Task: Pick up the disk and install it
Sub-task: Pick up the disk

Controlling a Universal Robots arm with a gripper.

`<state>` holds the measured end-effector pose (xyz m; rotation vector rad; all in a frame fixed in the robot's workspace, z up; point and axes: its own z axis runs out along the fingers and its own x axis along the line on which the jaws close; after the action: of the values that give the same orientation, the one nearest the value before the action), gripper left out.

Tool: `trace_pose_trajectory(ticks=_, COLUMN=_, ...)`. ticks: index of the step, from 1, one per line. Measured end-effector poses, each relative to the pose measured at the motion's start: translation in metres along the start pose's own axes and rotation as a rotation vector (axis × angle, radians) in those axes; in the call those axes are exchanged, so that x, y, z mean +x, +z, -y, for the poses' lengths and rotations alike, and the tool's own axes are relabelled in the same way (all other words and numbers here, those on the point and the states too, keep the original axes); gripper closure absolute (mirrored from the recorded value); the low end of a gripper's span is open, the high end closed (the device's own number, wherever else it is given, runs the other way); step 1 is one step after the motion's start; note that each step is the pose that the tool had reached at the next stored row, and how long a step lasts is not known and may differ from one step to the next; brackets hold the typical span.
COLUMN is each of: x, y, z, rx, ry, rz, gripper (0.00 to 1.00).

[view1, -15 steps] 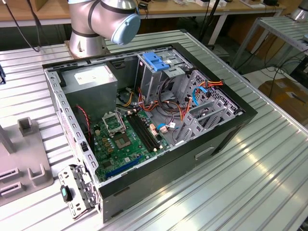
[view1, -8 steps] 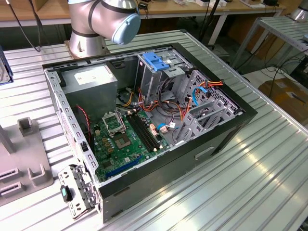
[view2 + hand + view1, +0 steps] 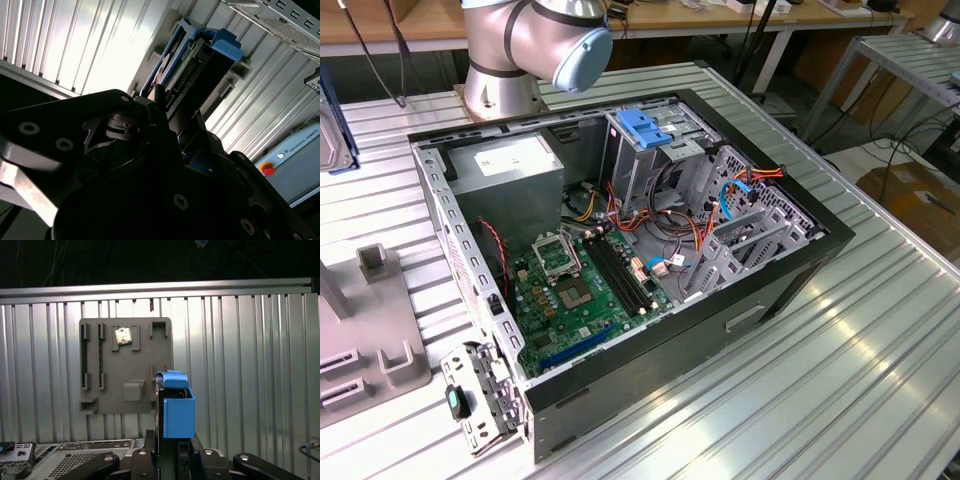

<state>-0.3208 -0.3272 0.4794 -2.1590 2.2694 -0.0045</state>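
Gripper (image 3: pixel 172 449), black and angular, is pinched onto the disk (image 3: pixel 177 410), which stands on edge between its two sides in both wrist views. The disk is a flat metal slab with glossy blue plastic rails. In the second wrist view it (image 3: pixel 200 55) runs straight out from the gripper (image 3: pixel 165 130), with its connector edge and one blue end showing. Past it lies a matte grey fixture plate (image 3: pixel 125 365) with moulded slots and blocks, flat on the ribbed aluminium worktop (image 3: pixel 240 365). In the exterior view the disk (image 3: pixel 332 130) hangs at about ten o'clock from the open computer case (image 3: pixel 790 290), well apart from it, and the fixture plate (image 3: pixel 370 350) is at about eight o'clock. Inside the black case are a green motherboard (image 3: pixel 570 300) and, at twelve o'clock, a grey metal cage (image 3: pixel 645 150) with a blue latch. The silver arm (image 3: pixel 535 40) rises behind the case.
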Motion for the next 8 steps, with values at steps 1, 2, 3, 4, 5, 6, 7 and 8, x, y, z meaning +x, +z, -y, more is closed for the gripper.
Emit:
trace_pose_trajectory(ticks=1, x=-0.0001, y=0.0000, z=0.0013, rx=0.0000, ry=0.000, rz=0.0000, gripper=0.65)
trace_pose_trajectory(ticks=2, x=-0.0002, y=0.0000, z=0.0028, rx=0.0001, ry=0.000, rz=0.0000, gripper=0.65)
trace_pose_trajectory(ticks=3, x=-0.0003, y=0.0001, z=0.0040, rx=0.0001, ry=0.000, rz=0.0001, gripper=0.65)
trace_pose_trajectory(ticks=4, x=-0.0004, y=0.0001, z=0.0055, rx=0.0001, ry=0.000, rz=0.0000, gripper=0.65)
trace_pose_trajectory(ticks=5, x=-0.0004, y=0.0001, z=0.0065, rx=0.0000, ry=0.000, rz=0.0000, gripper=0.65)
trace_pose_trajectory(ticks=6, x=-0.0005, y=0.0001, z=0.0070, rx=0.0000, ry=0.000, rz=0.0000, gripper=0.65)
trace_pose_trajectory(ticks=7, x=-0.0005, y=0.0001, z=0.0070, rx=0.0000, ry=0.000, rz=0.0000, gripper=0.65)
trace_pose_trajectory(ticks=8, x=-0.0005, y=-0.0001, z=0.0072, rx=0.0001, ry=0.000, rz=0.0000, gripper=0.65)
